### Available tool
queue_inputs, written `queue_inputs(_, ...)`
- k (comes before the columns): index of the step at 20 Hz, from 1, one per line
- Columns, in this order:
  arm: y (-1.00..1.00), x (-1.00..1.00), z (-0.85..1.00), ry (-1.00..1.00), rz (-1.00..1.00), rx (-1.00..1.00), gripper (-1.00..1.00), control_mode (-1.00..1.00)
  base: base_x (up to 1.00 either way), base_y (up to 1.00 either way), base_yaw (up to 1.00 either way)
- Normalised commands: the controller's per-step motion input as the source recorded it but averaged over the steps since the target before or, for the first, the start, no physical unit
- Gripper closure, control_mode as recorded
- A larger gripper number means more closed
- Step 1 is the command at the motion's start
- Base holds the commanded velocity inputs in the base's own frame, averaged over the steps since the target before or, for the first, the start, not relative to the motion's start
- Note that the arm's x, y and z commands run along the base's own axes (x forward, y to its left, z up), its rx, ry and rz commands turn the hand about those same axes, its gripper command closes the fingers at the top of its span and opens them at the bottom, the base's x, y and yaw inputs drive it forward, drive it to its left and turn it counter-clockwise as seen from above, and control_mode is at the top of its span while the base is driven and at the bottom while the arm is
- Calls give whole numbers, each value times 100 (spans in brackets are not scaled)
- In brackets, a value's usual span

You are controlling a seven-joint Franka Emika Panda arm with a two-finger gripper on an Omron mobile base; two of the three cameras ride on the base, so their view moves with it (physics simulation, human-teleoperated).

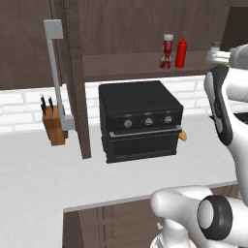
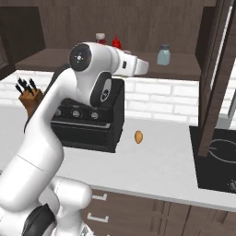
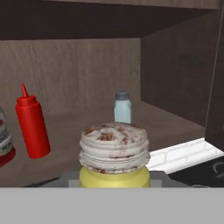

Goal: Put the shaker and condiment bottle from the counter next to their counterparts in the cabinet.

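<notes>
One small yellow cylindrical shaker [image 3: 114, 157] sits close before the hand camera, its rounded ribbed top off-white and stained with brown patches, its yellow body showing just beneath. It rides at the gripper [image 3: 114, 181], whose fingers are drawn in tight against its sides, pinching it, at the mouth of the dark brown wood wall cabinet [image 3: 175, 78].

On the cabinet's long shelf board [image 1: 126, 65] stand three things. A slim all-red squeeze bottle with a pointed nozzle [image 3: 32, 124] is upright toward the left of the hand view. Just beside it, at that view's left edge, is the tall, narrow-waisted red condiment bottle with a white label band [image 1: 166, 51] and a white-grey cap; in the left base view the two stand side by side. A small pale blue shaker with a grey cap [image 3: 122, 107] stands further back, well apart from the red pair, near the cabinet's side wall.

Below, on the light-grey counter [image 1: 38, 169], rest a black toaster oven [image 1: 139, 120], a wooden knife block [image 1: 53, 123] and a small orange-brown object [image 2: 138, 136].
</notes>
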Motion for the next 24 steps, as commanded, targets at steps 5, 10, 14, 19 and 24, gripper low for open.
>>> queue_inputs(5, -12, 39, 0, -2, 0, 0, 100, -100, 0, 0, 0)
queue_inputs(10, -6, 35, -15, -2, 0, 0, 100, -100, 0, 0, 0)
queue_inputs(14, -13, 39, -16, -4, 0, 0, 100, -100, 0, 0, 0)
queue_inputs(19, -23, 37, -5, -6, 0, 0, 100, -100, 0, 0, 0)
queue_inputs(24, -18, 36, -12, -6, 0, 0, 100, -100, 0, 0, 0)
